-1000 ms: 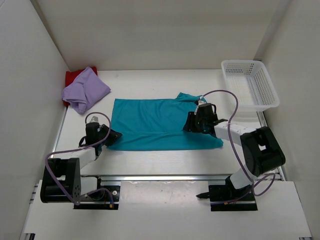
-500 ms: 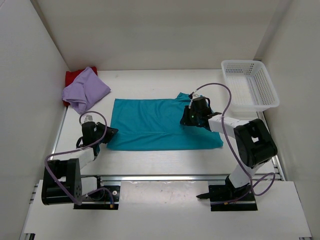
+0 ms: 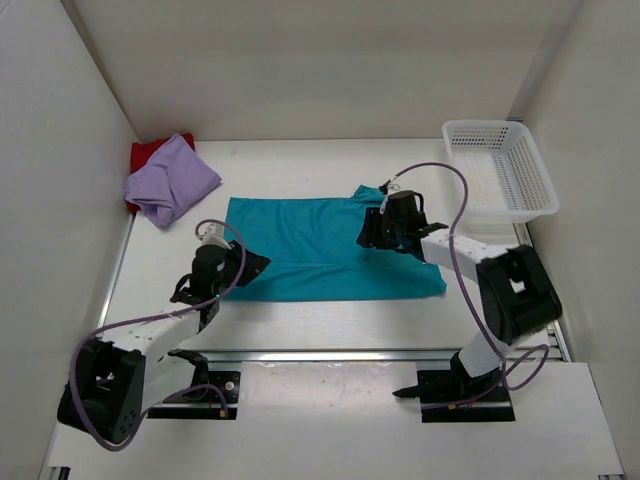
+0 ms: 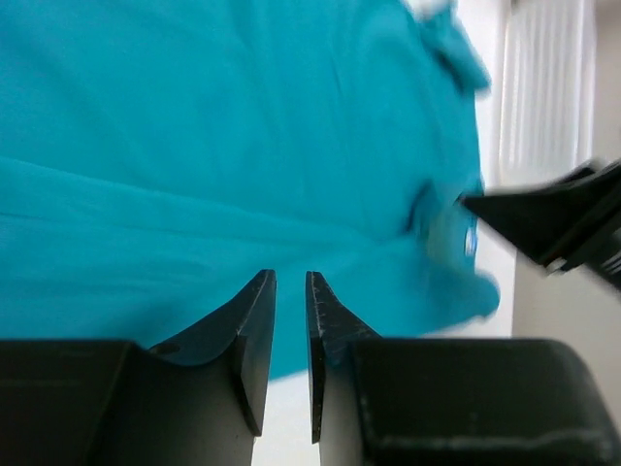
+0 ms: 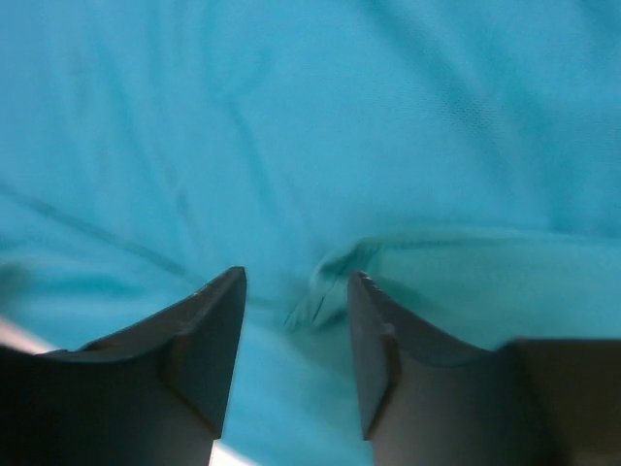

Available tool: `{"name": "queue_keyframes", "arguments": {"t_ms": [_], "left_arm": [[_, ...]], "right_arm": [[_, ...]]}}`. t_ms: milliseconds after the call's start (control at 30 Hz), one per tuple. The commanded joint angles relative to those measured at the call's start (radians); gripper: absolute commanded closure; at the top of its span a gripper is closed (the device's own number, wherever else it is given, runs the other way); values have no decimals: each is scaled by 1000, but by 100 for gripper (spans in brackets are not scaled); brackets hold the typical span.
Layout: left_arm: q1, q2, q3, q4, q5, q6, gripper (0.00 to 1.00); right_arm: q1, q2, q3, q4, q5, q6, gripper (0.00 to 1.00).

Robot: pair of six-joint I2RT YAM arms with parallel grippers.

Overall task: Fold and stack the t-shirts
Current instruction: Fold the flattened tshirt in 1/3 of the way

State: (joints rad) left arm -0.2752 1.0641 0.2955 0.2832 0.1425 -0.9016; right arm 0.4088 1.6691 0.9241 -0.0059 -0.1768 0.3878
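The teal-blue t-shirt (image 3: 300, 245) lies spread flat across the middle of the table. My left gripper (image 3: 250, 266) hovers at its near-left corner. In the left wrist view its jaws (image 4: 289, 282) stand only a narrow gap apart over the teal cloth (image 4: 243, 146), with nothing between them. My right gripper (image 3: 374, 232) sits low on the shirt's right part, open. A small raised fold of teal fabric (image 5: 330, 277) lies between its fingertips (image 5: 296, 282). The lavender t-shirt (image 3: 172, 180) lies bunched on the dark red one (image 3: 147, 153) in the back left corner.
A white lattice basket (image 3: 500, 165) stands at the back right, against the right wall. White walls close in the table on the left, back and right. Purple cables loop from both arms over the table's near part.
My left gripper has moved right, further in over the teal shirt's near-left corner. The right gripper has shifted slightly back and left on the shirt.
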Motion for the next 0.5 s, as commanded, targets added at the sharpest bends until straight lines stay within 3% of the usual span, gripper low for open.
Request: {"name": "queue_keyframes", "arguments": {"t_ms": [0, 100, 167, 233, 300, 467], "left_arm": [[-148, 58, 69, 3, -72, 42, 70], [-206, 181, 137, 2, -46, 78, 70], [-210, 249, 168, 7, 21, 98, 71], [-225, 290, 186, 1, 32, 109, 72], [-236, 316, 182, -10, 37, 131, 73], [-256, 315, 174, -97, -38, 217, 73]], "right_arm": [[-25, -175, -48, 72, -6, -4, 54], [-36, -224, -105, 63, -24, 2, 51], [-27, -244, -161, 60, -49, 11, 66], [27, -249, -209, 60, -53, 10, 91], [65, -246, -235, 55, -40, 7, 100], [110, -212, -275, 43, -11, -13, 100]]}}
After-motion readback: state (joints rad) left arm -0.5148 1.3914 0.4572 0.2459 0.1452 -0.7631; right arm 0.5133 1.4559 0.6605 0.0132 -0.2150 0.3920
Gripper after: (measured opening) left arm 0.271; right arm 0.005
